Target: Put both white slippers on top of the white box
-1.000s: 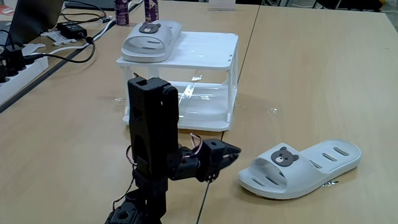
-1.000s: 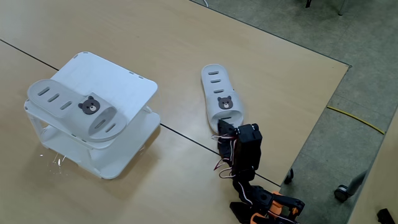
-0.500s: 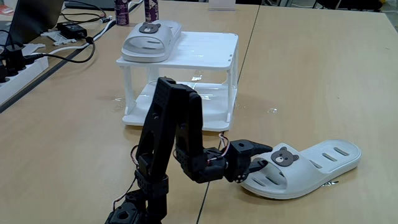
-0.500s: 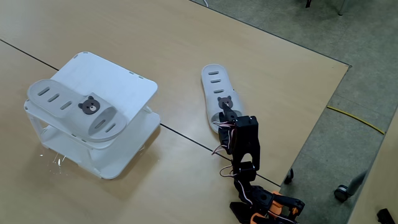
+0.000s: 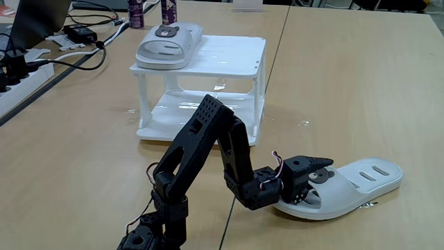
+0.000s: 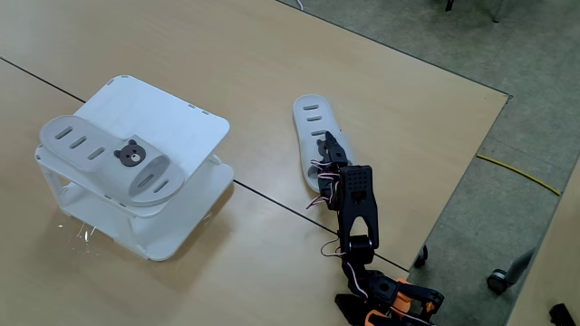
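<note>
Arm is stretched low over the tabletop (image 5: 361, 76), fingers (image 5: 320, 169) down at the strap end of the loose white slipper (image 5: 361, 179). In a fixed view the fingers' tip sits right over the slipper's bear badge, so the badge is partly covered; one finger lies on top of the strap, the other looks tucked toward the foot opening under it. The fingers are partly open; can't tell whether they are actually pinching the strap: the black parts blur together. In the higher fixed view the fingers (image 6: 328, 150) overlap the strap of the same slipper (image 6: 311, 121), its vented end running on past the fingertips, away from the arm's base.

That slipper lies flat on the tabletop, sole down, heel end pointing away from the fingers.

The other white slipper (image 5: 166, 42) is well apart from the fingers, sitting on the smooth top of the white box (image 5: 229, 55), at the top's left corner in that fixed view, bear badge up. In the higher fixed view it (image 6: 113, 154) lies diagonally on the box (image 6: 172, 113), one end overhanging the edge a little. The box stands far from the fingers, across a seam in the tabletop.

Beyond the box, farther still from the fingers: black cables (image 5: 76, 52), a power strip (image 5: 21, 80), two purple bottles (image 5: 136, 12).
</note>
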